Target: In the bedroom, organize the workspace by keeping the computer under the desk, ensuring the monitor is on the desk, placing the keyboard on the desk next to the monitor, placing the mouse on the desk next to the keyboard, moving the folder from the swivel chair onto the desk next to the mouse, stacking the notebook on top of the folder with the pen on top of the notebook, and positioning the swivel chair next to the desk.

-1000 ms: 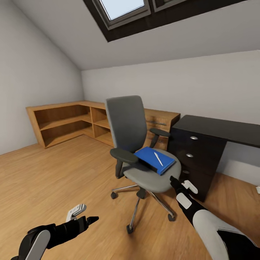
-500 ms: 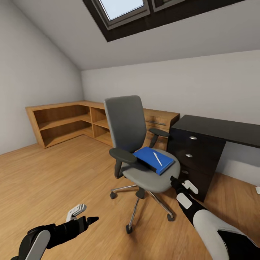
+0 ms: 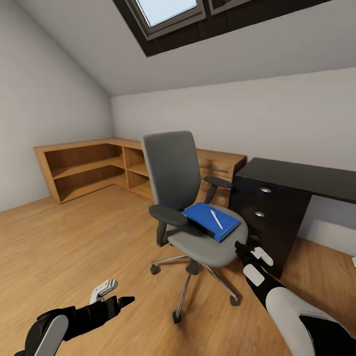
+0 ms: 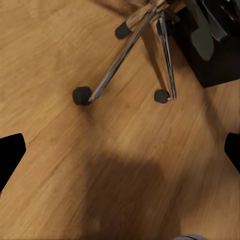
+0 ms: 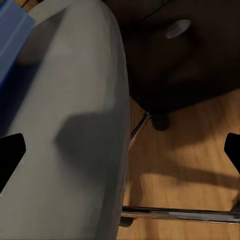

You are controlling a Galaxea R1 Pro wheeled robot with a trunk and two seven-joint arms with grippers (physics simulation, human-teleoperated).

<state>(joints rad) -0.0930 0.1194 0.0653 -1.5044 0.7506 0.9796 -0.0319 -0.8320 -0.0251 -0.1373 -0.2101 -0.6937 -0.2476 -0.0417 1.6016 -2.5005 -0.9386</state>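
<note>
Beside the black desk (image 3: 296, 180), the folder (image 3: 210, 220) on the chair (image 3: 198, 217) should be approached gently by the right gripper (image 3: 245, 250), its fingers spread wide, without nudging the pen (image 3: 216, 218).

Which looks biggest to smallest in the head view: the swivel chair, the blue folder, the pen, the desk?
1. Swivel chair, though it stands nearer the camera, and the desk runs off the picture's edge.
2. Desk.
3. Folder.
4. Pen, lying on the folder.
</note>
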